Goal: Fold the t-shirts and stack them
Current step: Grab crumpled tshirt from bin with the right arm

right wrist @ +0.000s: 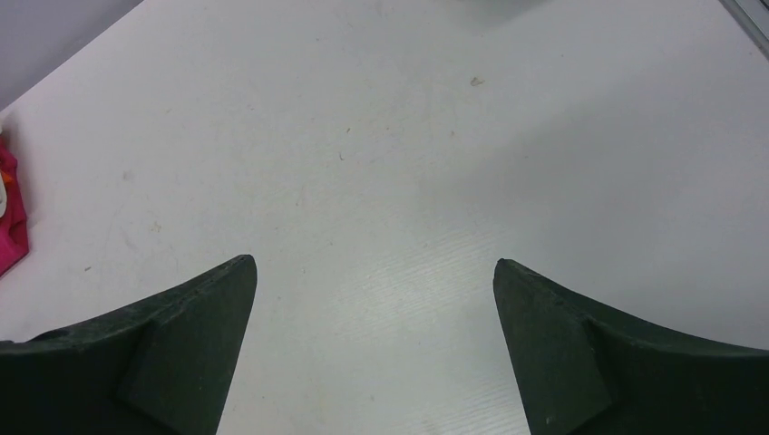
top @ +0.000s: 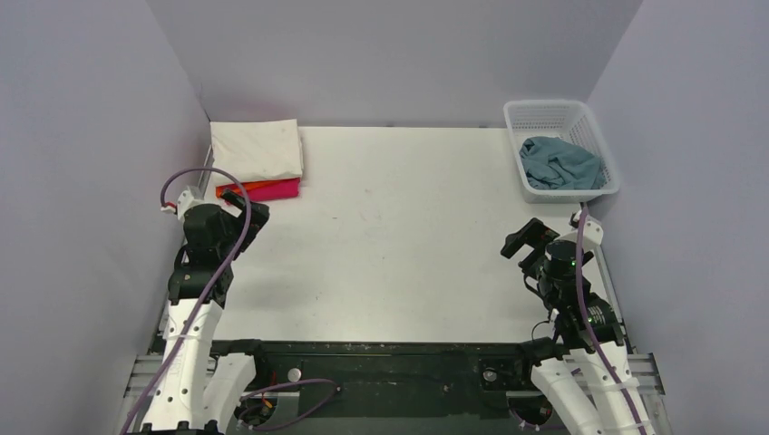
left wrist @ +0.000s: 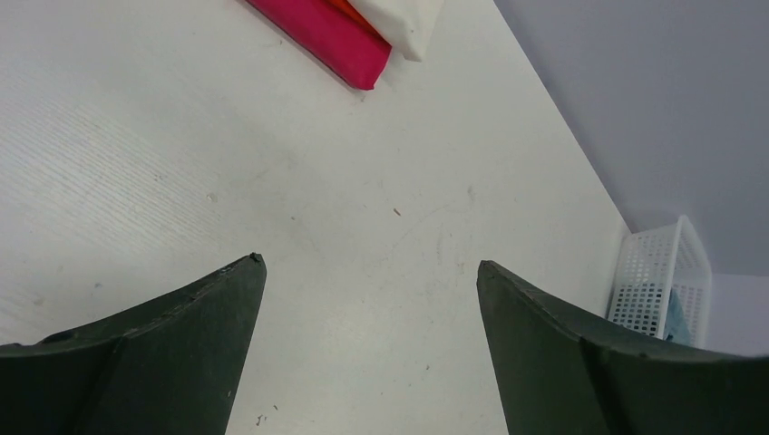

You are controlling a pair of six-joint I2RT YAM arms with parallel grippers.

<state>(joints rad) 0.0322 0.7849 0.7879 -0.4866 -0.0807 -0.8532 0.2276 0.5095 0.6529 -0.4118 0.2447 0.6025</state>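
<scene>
The white table (top: 408, 236) fills the space between the grey walls, its middle bare apart from faint scuffs.

Both arms stand at the near edge. The left gripper (top: 245, 205) hangs over the left side of the table, just in front of the folded stack. Its claw is spread wide, with only tabletop between the dark fingers (left wrist: 195, 317). The right gripper (top: 524, 237) hangs over the right side, near the basket's front corner but apart from it. It is also fully spread and has nothing in its grasp.

A white plastic mesh basket (top: 598, 122) sits in the far right corner against the wall. Inside lies one dusty teal-blue t-shirt (top: 558, 163), crumpled and unfolded, bunched toward the near end. The far end of the basket shows only mesh.

In the far left corner, against the left wall, sits a stack of folded t-shirts. The cream-white t-shirt (top: 257, 149) lies on top, flat and roughly square. The pink-magenta t-shirt (top: 272, 189) lies at the bottom, its near edge sticking out. The orange t-shirt (left wrist: 355, 13) shows only as a thin sliver between the two.
</scene>
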